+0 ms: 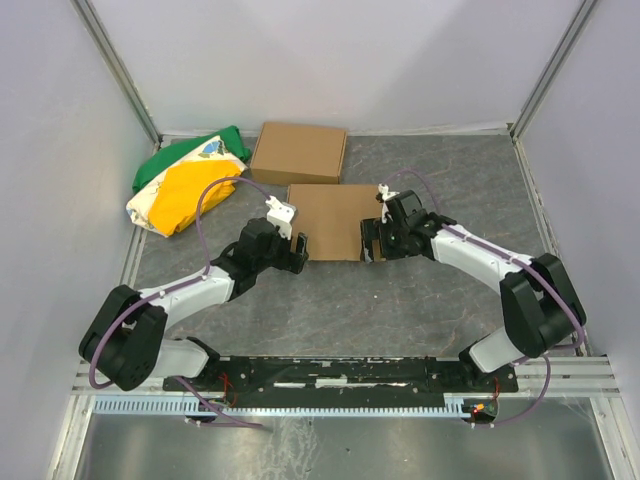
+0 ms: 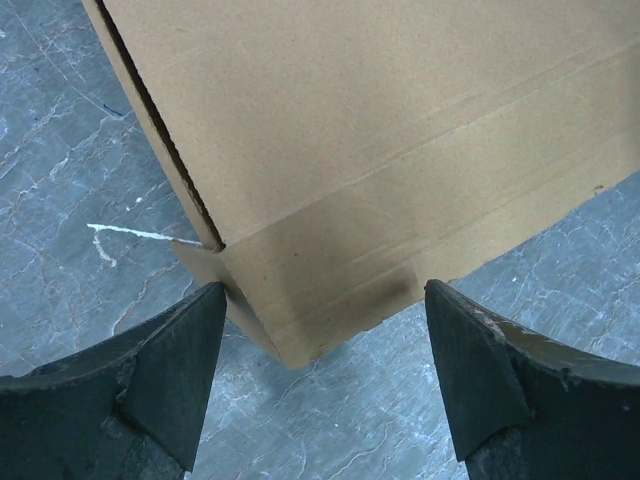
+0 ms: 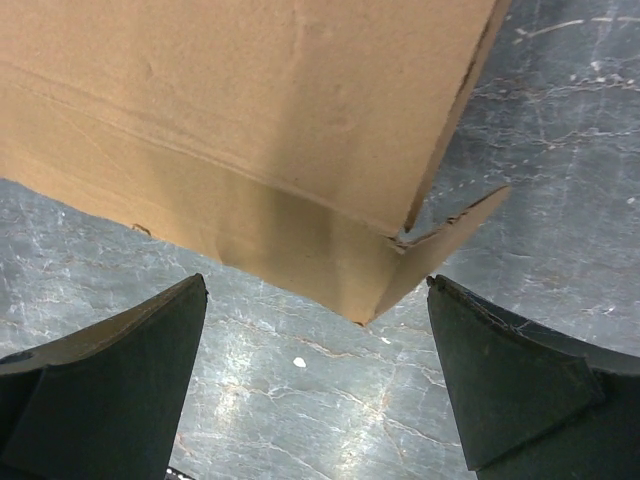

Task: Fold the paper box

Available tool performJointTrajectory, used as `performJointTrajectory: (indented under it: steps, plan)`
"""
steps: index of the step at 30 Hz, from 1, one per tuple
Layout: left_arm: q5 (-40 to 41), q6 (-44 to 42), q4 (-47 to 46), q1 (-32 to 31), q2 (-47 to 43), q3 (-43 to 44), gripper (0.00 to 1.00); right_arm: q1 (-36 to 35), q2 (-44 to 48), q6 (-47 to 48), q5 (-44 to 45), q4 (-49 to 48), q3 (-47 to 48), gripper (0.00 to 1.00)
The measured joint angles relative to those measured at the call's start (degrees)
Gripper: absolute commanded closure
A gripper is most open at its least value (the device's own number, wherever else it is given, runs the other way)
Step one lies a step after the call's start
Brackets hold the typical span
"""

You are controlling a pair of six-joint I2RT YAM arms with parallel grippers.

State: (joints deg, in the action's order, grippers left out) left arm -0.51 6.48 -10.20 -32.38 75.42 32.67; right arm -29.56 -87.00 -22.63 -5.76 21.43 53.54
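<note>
Our left gripper (image 1: 299,252) and right gripper (image 1: 371,246), both wide open and empty, face the near corners of the paper box (image 1: 325,215).

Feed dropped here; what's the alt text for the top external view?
The brown paper box lies in the middle, with the left gripper at its near left corner and the right gripper at its near right corner. Behind it sits a second cardboard box, and a pile of green, yellow and white cloths lies far left.
</note>
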Motion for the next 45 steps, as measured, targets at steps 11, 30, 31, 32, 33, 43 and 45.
performJointTrajectory:
  steps: [11,30,31,32,33,43,45]
  plan:
    - [-1.29,0.0,2.82,0.0,-0.02,1.36,0.16,-2.67,-0.24,0.26,-1.33,0.61,0.5,0.01]
    - [-2.54,0.02,13.29,-0.02,-0.04,8.09,0.18,-3.08,0.39,1.75,-0.66,9.05,5.86,0.01]
    - [-2.54,0.02,13.97,-0.02,-0.04,8.52,0.17,-3.08,0.39,1.77,-0.68,9.55,6.25,0.01]
    - [-2.54,0.02,14.73,-0.02,-0.02,9.03,0.17,-3.08,0.39,1.86,-0.68,9.86,6.54,0.01]
    - [-2.51,0.0,15.04,-0.02,-0.02,9.35,0.17,-3.08,0.39,1.92,-0.68,10.16,6.78,0.01]
    - [-1.95,0.0,20.31,-0.24,0.02,12.96,0.13,-3.26,0.37,2.14,-0.68,13.86,8.39,0.01]
    - [-1.55,0.0,21.68,-0.24,0.33,13.94,0.13,-3.34,0.24,2.14,-0.76,14.51,8.66,0.01]
